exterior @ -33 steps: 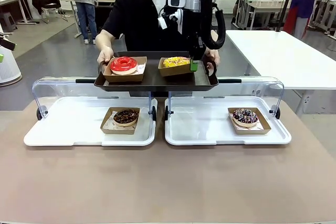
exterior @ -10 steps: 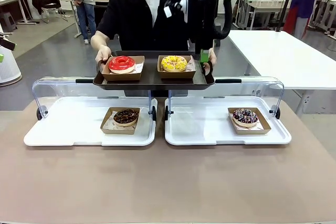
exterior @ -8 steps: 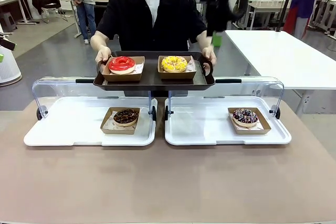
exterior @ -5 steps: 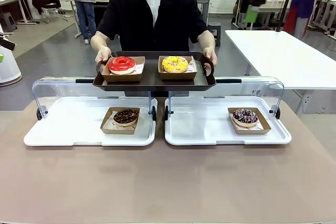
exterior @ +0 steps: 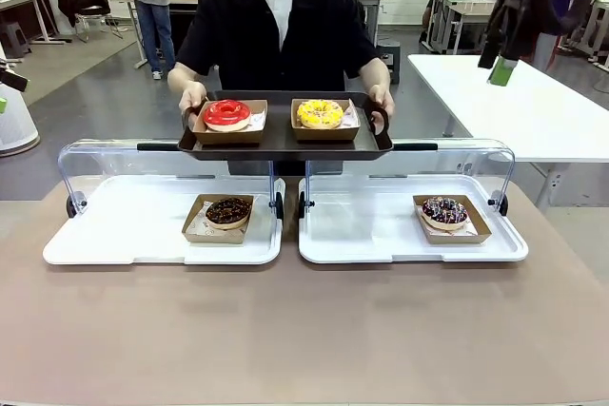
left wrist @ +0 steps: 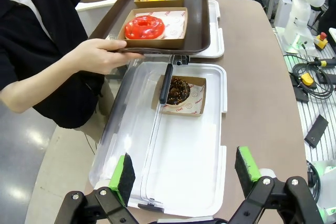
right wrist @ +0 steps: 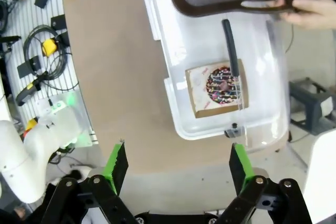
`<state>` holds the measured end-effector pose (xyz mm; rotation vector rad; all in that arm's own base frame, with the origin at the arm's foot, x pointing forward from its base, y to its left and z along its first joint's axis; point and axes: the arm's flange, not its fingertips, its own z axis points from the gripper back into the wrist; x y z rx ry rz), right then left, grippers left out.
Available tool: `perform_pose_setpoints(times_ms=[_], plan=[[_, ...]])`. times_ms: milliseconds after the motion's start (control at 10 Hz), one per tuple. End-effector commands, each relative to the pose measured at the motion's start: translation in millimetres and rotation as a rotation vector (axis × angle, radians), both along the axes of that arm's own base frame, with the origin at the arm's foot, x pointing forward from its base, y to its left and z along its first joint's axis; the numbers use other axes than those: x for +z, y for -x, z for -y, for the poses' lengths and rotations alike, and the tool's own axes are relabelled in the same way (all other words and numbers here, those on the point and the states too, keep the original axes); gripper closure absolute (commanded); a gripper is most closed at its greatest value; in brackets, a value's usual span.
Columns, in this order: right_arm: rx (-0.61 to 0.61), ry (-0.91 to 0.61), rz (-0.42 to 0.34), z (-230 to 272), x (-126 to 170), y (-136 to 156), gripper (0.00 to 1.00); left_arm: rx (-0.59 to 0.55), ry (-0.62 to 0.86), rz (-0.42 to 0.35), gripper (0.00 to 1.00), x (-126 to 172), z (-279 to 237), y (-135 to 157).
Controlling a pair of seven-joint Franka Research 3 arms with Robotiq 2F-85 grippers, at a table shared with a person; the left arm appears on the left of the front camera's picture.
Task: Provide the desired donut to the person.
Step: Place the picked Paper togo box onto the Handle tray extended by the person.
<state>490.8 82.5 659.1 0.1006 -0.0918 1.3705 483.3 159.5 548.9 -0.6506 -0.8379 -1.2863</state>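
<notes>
Four donuts in your scene, each in its own brown cardboard tray. Two ride on the dark brown serving tray (exterior: 285, 144): a red-glazed donut (exterior: 226, 113) on the robot's left half and a yellow sprinkled donut (exterior: 320, 113) on the right half, side by side and apart. The person (exterior: 278, 26) stands at the far side of the table and holds that tray level with one hand (exterior: 193, 97) at each end, just above the far edge of the display cases.

The other two donuts sit lower, on the table. A chocolate donut (exterior: 227, 211) lies in the left white tray (exterior: 105, 235), near its inner end. A dark donut with coloured sprinkles (exterior: 444, 210) lies in the right white tray (exterior: 362, 235), toward its outer end. Two white trays in all, side by side, each with a clear hinged cover (exterior: 95, 154) swung up at the far side.

Your left gripper (left wrist: 184, 174) hangs out beyond the outer end of the left white tray, jaws spread wide, nothing between the green pads. Your right gripper (right wrist: 178, 163) is raised high over the right end of the table, jaws likewise wide apart and empty; in the front view it shows at upper right (exterior: 500, 66).
</notes>
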Motion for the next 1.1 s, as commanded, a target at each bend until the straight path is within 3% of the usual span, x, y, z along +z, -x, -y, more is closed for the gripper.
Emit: perform_pose_setpoints(times_ms=[0, 200, 300, 1000], plan=[[-0.006, -0.053, 0.051, 5.6, -9.7, 1.7, 0.0, 0.002, 0.01, 0.004, 0.0, 0.9, 1.3, 0.9], [-0.019, -0.053, 0.057, 3.1, -13.5, -17.9, 0.0, 0.002, 0.01, 0.004, 0.0, 0.9, 1.3, 0.9], [-0.02, -0.017, 0.031, 6.6, -5.7, -6.3, 0.0, 0.002, 0.01, 0.004, 0.0, 0.9, 1.3, 0.9], [-0.02, -0.017, 0.031, 6.6, -5.7, -6.3, 0.0, 0.002, 0.01, 0.004, 0.0, 0.9, 1.3, 0.9]])
